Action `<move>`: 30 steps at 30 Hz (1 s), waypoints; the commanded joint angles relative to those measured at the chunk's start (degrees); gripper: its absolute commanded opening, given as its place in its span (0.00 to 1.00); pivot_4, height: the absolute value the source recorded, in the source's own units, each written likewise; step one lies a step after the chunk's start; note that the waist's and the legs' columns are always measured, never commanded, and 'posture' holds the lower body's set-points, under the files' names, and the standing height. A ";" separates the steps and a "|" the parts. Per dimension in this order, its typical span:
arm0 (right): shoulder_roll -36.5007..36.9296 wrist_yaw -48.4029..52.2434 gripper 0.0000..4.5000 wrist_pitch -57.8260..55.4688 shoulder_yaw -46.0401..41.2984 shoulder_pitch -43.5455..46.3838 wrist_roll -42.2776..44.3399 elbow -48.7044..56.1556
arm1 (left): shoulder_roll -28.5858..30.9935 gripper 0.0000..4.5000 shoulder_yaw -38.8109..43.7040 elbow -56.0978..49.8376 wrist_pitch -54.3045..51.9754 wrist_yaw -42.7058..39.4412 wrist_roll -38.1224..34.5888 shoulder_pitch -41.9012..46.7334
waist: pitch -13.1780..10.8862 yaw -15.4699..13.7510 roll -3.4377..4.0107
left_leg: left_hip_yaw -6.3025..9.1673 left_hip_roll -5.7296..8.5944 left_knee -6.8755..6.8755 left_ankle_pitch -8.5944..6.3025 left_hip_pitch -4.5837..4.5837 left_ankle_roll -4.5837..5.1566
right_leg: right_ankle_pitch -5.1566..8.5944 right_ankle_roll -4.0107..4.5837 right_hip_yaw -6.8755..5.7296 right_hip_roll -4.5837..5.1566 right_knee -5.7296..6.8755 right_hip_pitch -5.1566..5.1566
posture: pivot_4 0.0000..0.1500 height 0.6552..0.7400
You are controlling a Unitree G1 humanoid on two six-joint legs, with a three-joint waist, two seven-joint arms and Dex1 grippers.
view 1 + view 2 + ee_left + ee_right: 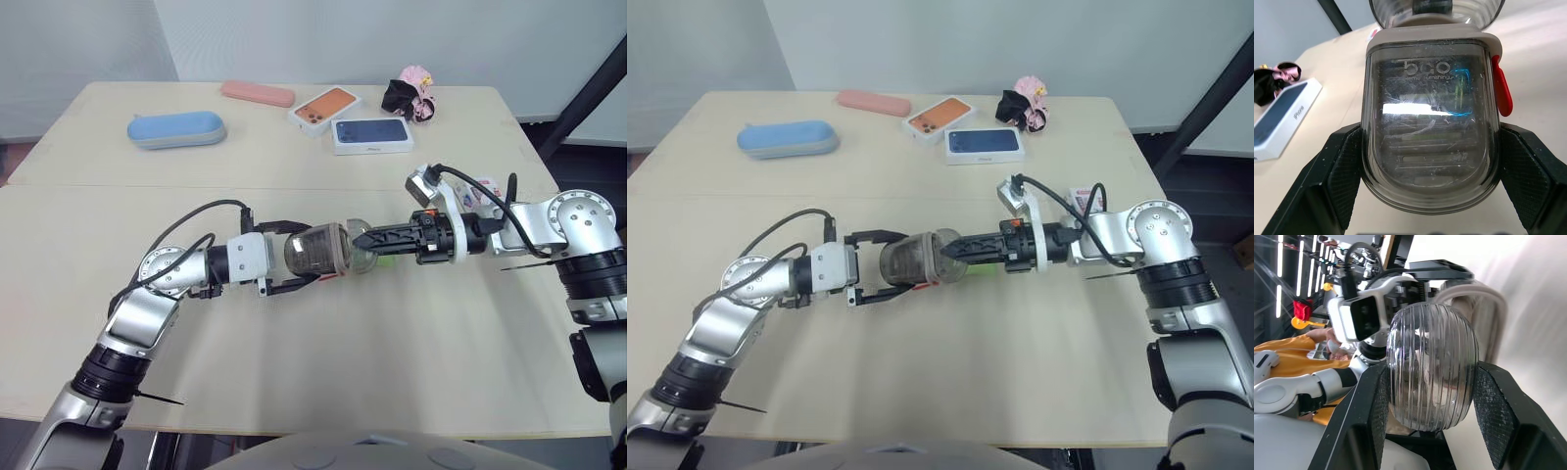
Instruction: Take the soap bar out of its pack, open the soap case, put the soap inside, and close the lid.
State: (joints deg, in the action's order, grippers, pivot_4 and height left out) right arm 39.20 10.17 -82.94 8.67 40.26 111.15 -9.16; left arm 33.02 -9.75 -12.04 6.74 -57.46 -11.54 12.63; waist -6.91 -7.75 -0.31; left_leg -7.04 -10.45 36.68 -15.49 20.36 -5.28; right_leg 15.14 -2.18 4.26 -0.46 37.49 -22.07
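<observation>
Over the middle of the table [294, 343], my left gripper [309, 253] is shut on the smoky clear soap case [315, 252], its fingers [1337, 176] clamped on both sides. The case's ribbed clear lid [359, 251] stands hinged open at the case's beige rim. My right gripper [361, 241] is shut on that lid [1432, 367], one finger [1498, 416] on each side. A sliver of the green soap [388, 259] shows just under the right fingers; I cannot tell if it rests on the table. The white printed soap pack [478, 193] lies behind the right arm.
Along the far side lie a blue oblong case [176, 129], a pink case [257, 93], an orange phone box [323, 108], a blue phone box [370, 135] and a black-and-pink bundle [409, 96]. A person's orange sleeve [1283, 357] shows behind the robot.
</observation>
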 commanded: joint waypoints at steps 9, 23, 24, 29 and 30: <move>10.20 4.99 0.45 -2.39 -2.46 4.15 -12.84 -5.14 | 1.34 0.77 1.48 0.02 0.33 0.40 -0.30 -0.45 | 0.00 -0.09 0.00 | 0.00 0.00 0.05 0.00 0.06 0.01 | 0.00 0.00 -0.01 0.00 -0.01 0.00 | 1.00 1.00; 8.94 21.98 0.45 7.52 8.45 11.85 -60.11 -7.03 | 1.74 0.77 1.41 0.70 0.11 0.64 -0.04 -0.63 | 0.00 -0.15 0.00 | 0.00 -0.02 0.09 0.00 0.12 0.01 | 0.00 0.00 -0.03 -0.03 -0.01 0.00 | 1.00 1.00; 8.32 22.51 0.45 7.93 8.87 12.08 -62.11 -7.41 | 1.80 0.77 1.45 0.72 0.16 0.67 0.01 -0.72 | 0.00 -0.17 0.00 | 0.00 -0.02 0.10 0.01 0.13 0.01 | 0.00 0.00 -0.04 -0.03 -0.01 0.00 | 1.00 1.00; 6.43 25.78 0.45 8.39 9.94 12.20 -69.17 -8.78 | 2.03 0.77 1.65 0.60 0.21 0.88 0.17 -1.09 | 0.00 -0.20 0.00 | 0.00 -0.02 0.12 0.01 0.13 0.01 | 0.00 0.00 -0.04 -0.04 -0.01 0.00 | 1.00 1.00; 6.08 26.19 0.45 8.44 10.06 12.15 -70.42 -9.02 | 2.08 0.77 1.67 0.53 0.22 0.93 0.18 -1.20 | 0.00 -0.20 0.00 | 0.00 -0.02 0.11 0.01 0.13 0.01 | 0.00 0.00 -0.04 -0.04 -0.01 0.00 | 1.00 1.00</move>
State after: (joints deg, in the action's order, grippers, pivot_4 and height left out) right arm 45.47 34.88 -75.02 19.23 51.39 43.73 -17.89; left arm 34.28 -9.62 -10.05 6.55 -57.09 -11.41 11.53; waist -6.91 -7.95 -0.31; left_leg -7.04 -10.47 36.80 -15.49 20.49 -5.27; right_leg 15.14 -2.18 4.23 -0.49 37.48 -22.06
